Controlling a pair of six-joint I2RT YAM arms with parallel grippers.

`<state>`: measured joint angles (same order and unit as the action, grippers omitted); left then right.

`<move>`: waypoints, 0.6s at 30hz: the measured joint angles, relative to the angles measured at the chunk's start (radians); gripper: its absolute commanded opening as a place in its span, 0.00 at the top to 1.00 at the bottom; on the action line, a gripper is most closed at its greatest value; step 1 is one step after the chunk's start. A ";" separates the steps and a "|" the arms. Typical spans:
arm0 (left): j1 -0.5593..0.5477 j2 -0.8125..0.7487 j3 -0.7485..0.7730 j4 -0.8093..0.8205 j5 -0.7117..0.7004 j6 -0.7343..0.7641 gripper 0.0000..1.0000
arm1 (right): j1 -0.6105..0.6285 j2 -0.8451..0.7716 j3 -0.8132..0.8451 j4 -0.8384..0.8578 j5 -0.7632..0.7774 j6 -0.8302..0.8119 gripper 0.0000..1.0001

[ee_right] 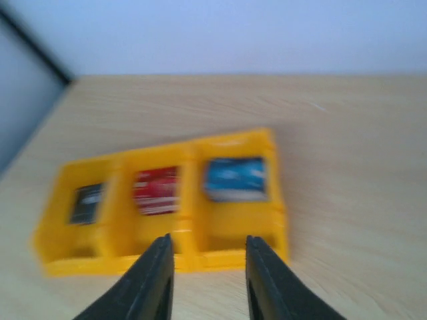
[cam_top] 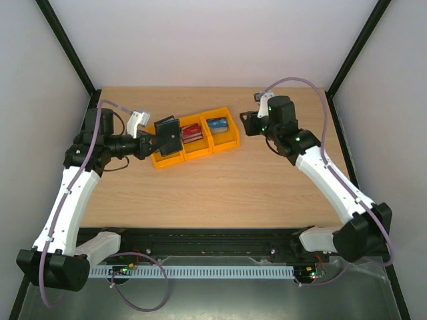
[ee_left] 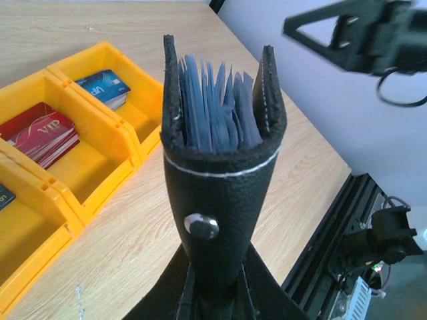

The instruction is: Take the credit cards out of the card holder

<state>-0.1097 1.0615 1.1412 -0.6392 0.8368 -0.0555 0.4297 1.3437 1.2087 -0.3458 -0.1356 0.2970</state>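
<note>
My left gripper (cam_top: 155, 143) (ee_left: 217, 293) is shut on the black card holder (cam_top: 169, 135) (ee_left: 223, 180) and holds it upright above the leftmost yellow bin. The holder gapes at the top, showing blue-grey pockets (ee_left: 213, 107); I cannot tell whether any card sits in them. Red credit cards (cam_top: 192, 133) (ee_left: 41, 133) (ee_right: 155, 190) lie in the middle bin and blue ones (cam_top: 217, 124) (ee_left: 103, 87) (ee_right: 235, 178) in the right bin. A dark card (ee_right: 85, 203) lies in the left bin. My right gripper (cam_top: 248, 123) (ee_right: 207, 243) hovers open and empty to the right of the bins.
Three joined yellow bins (cam_top: 229, 142) (ee_left: 100, 193) (ee_right: 233, 250) stand at the table's back middle. The right wrist view is blurred. Bare wood lies in front of the bins, and the dark rail (ee_left: 333, 227) marks the near table edge.
</note>
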 measured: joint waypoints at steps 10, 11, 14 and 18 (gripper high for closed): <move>-0.007 0.016 0.193 -0.244 0.042 0.275 0.98 | 0.188 -0.075 -0.002 0.248 -0.665 -0.102 0.57; -0.011 0.011 0.225 -0.275 0.056 0.317 0.98 | 0.201 -0.077 -0.003 0.272 -0.699 -0.102 0.57; -0.021 -0.018 0.269 -0.349 0.089 0.415 0.98 | 0.244 -0.086 -0.002 0.336 -0.772 -0.115 0.57; -0.027 -0.062 0.272 -0.447 0.138 0.505 0.98 | 0.297 -0.087 0.005 0.369 -0.837 -0.135 0.59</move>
<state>-0.1371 0.9997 1.4136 -1.0863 0.9752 0.4492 0.7269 1.2568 1.2133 0.0235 -0.9722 0.1619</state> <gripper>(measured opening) 0.093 0.420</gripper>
